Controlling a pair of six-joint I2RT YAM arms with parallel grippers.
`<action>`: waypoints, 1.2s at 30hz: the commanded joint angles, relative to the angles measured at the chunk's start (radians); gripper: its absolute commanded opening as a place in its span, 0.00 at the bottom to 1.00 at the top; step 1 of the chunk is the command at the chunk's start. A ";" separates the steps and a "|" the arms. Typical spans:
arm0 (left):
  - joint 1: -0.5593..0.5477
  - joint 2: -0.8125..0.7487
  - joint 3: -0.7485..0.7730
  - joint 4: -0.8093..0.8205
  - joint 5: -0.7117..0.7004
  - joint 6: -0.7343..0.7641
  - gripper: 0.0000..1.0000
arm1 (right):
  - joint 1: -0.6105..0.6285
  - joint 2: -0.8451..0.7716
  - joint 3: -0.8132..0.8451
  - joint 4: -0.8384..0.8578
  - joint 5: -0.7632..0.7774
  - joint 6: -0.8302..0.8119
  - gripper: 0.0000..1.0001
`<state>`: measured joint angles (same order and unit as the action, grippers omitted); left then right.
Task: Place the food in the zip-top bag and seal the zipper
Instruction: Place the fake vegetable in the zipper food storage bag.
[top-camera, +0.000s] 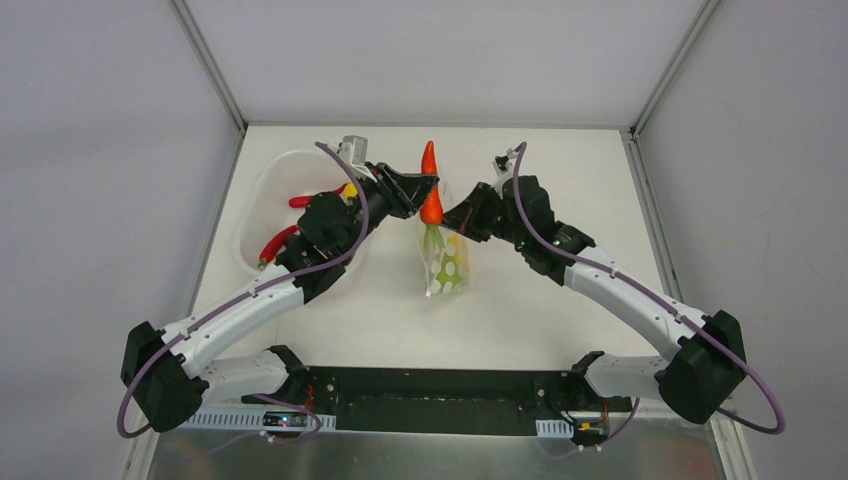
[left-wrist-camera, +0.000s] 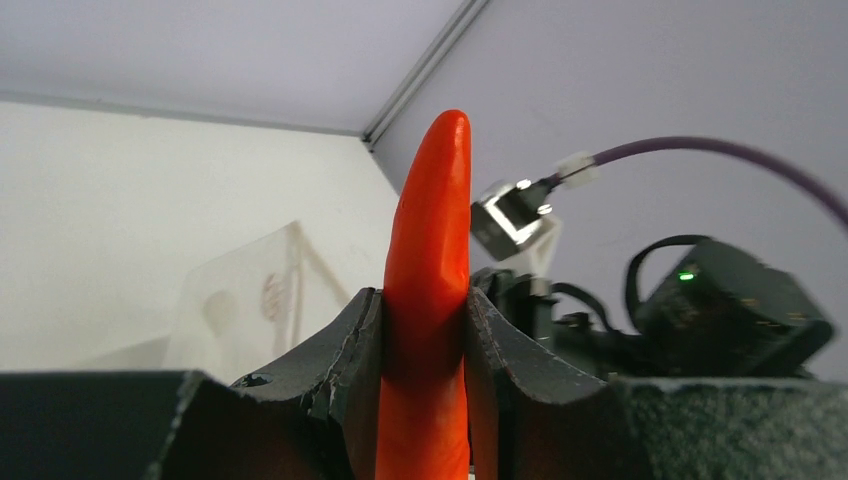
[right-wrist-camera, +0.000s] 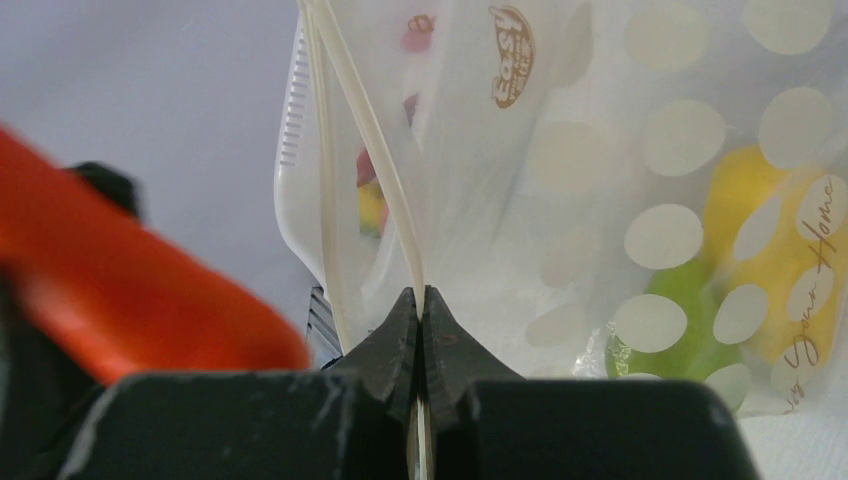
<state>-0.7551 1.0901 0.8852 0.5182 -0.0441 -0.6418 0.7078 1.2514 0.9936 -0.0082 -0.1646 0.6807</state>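
Observation:
My left gripper is shut on an orange toy carrot and holds it upright over the mouth of the zip-top bag. In the left wrist view the carrot stands between the closed fingers. My right gripper is shut on the bag's top edge and holds it up; in the right wrist view its jaws pinch the zip strip. Yellow food and green food lie inside the dotted bag. The carrot shows blurred at the left.
A white oval tub stands at the back left with red toy chillies and a yellow piece in it. Side walls close the table on the left and right. The right arm is close beside the left gripper.

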 joint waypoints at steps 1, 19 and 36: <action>-0.033 0.029 -0.037 0.122 -0.107 0.057 0.22 | 0.004 -0.077 0.014 0.050 0.053 0.005 0.00; -0.118 -0.001 -0.029 -0.030 -0.247 0.341 0.28 | 0.002 -0.118 0.002 0.048 0.069 0.006 0.00; -0.157 -0.016 -0.007 -0.141 -0.229 0.398 0.72 | -0.046 -0.139 0.005 0.033 0.046 0.059 0.00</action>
<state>-0.9047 1.1038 0.8303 0.3981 -0.2668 -0.2497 0.6659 1.1454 0.9752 -0.0135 -0.1116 0.7219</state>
